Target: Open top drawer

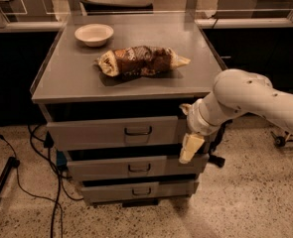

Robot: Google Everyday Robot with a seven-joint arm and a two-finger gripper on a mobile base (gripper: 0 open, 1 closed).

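Note:
The top drawer [96, 133] is the widest grey front of three, right under the cabinet top, with a small dark wire handle [138, 131] at its centre. My gripper [187, 129] is at the end of the white arm [245, 95], in front of the right end of the top drawer and to the right of the handle. It is open and empty: one cream finger [190, 148] points down over the middle drawer's right end, and the other fingertip [184, 108] shows near the drawer's top edge.
Two narrower drawers, the middle [101, 167] and the bottom [111, 191], sit below. On the cabinet top [61, 78] lie a white bowl [94, 34] and a brown snack bag [141, 61]. Black cables [41, 182] run over the floor at the left. A counter stands behind.

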